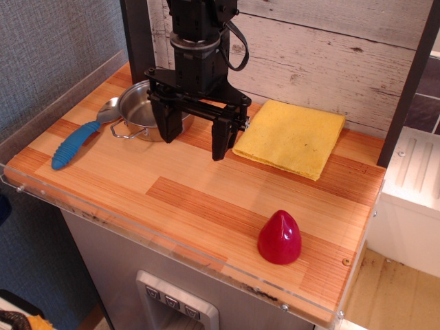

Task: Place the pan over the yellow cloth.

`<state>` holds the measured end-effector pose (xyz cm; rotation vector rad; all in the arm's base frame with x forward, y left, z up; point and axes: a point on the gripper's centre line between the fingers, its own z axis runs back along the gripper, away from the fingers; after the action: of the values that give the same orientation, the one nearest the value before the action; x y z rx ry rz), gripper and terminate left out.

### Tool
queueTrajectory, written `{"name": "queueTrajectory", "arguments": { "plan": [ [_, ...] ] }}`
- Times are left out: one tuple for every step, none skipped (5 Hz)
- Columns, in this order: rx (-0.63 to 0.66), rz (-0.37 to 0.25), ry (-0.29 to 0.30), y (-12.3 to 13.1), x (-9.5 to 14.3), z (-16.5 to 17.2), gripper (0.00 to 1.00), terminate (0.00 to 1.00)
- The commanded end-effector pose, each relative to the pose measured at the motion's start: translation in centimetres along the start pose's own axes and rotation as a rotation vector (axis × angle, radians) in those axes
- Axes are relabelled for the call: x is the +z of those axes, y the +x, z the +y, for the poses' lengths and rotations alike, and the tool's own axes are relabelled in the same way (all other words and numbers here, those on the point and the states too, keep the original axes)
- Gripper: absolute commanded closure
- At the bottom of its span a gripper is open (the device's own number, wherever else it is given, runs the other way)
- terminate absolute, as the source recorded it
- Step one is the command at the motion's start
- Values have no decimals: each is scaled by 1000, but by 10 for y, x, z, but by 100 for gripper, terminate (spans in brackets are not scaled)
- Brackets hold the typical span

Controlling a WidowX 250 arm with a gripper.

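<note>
The pan [137,110] is a small shiny steel pot with a wire loop handle, standing at the back left of the wooden table, partly hidden behind my gripper. The yellow cloth [292,136] lies flat at the back right, nothing on it. My gripper [194,140] hangs between them, just right of the pan and in front of it. Its two black fingers [165,124] are spread apart and point down, a little above the table. Nothing is held between them.
A metal spoon with a blue handle [75,144] lies left of the pan, its bowl touching the pan's side. A red pointed object [280,238] stands near the front right edge. A plank wall rises behind the table [206,199].
</note>
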<state>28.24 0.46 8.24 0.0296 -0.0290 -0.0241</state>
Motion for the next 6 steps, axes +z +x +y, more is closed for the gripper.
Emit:
{"name": "queueTrajectory", "arguments": {
  "plan": [
    [0, 0, 0, 0, 0, 0, 0, 0],
    [4, -38, 15, 26, -2, 22, 0, 0],
    [27, -65, 42, 55, -4, 43, 0, 0],
    [41, -87, 52, 73, -8, 57, 0, 0],
    [36, -103, 76, 86, -25, 67, 0, 0],
    [20, -81, 80, 89, -44, 72, 0, 0]
  ]
}}
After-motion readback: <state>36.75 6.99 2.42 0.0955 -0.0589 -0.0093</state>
